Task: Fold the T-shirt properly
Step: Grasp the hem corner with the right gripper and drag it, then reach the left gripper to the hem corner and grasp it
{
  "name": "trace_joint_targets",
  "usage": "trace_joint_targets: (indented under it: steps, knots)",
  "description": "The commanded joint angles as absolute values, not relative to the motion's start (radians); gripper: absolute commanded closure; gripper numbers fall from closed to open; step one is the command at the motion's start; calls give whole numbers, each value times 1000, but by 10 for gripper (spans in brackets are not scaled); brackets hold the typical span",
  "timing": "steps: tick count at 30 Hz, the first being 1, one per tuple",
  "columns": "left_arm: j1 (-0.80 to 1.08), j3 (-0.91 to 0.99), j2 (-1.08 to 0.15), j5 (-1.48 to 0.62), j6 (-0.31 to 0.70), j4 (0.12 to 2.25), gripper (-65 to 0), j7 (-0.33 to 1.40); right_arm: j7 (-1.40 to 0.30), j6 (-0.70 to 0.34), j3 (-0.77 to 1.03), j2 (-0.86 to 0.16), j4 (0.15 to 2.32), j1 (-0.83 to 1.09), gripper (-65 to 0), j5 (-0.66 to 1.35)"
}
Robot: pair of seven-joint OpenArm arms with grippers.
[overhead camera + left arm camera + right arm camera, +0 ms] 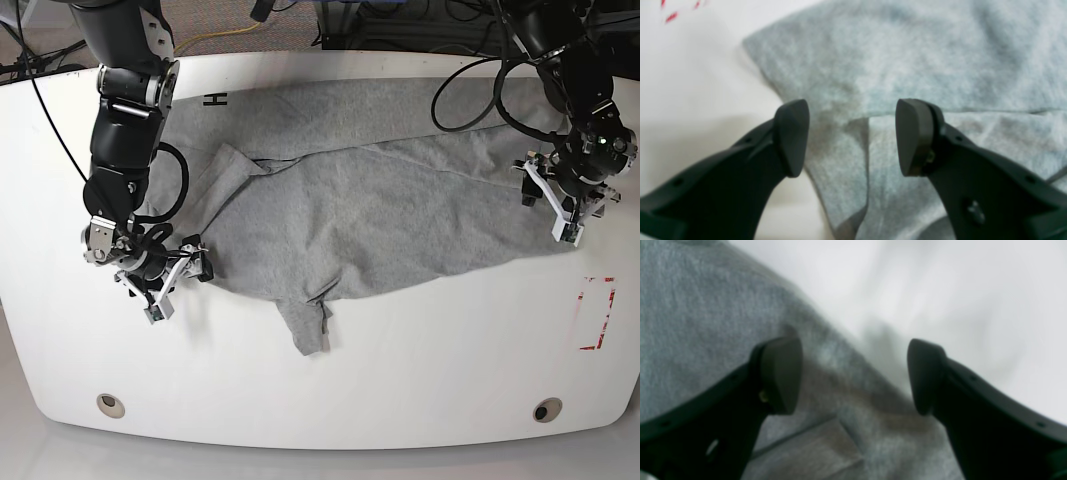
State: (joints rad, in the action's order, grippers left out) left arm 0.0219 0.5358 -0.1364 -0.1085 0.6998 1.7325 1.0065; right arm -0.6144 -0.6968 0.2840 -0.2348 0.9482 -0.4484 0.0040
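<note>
The grey T-shirt (380, 210) lies spread and rumpled across the white table (420, 350), with one sleeve (307, 325) pointing at the front edge and a black letter (215, 98) showing at its back left. My left gripper (853, 136) stands part open, well above the shirt's right edge, above a folded hem (870, 160); in the base view that left gripper (540, 192) is at the right. My right gripper (853, 376) is open over the shirt's left edge (826, 350), one finger above cloth and one above bare table. In the base view the right gripper (195, 264) is at the left.
A red tape outline (597, 312) marks the table at the right, its corner showing as red marks (671, 16) in the left wrist view. Two round holes (110, 404) (546, 410) sit near the front edge. Cables (470, 90) hang at the back right.
</note>
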Motion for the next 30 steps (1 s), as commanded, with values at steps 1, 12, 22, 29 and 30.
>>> trace_joint_targets:
  steps: [1,12,22,29,30]
  knots:
    - [7,616,-150,-114,688,1747,-382,934,-598,-698,283,-222,972,-486,-474,45]
    - [-7,780,-200,-114,668,1681,-383,908,-593,-694,278,-79,967,-559,-474,53]
    - [-110,823,-265,-116,564,1534,-433,906,-556,-694,278,50,963,-625,-474,-110]
    - [-173,766,-278,-116,564,1445,-494,906,-527,-694,278,79,934,-630,-476,-179]
    - [-179,760,-278,-116,564,1434,-494,906,-513,-694,278,79,915,-631,-476,-179]
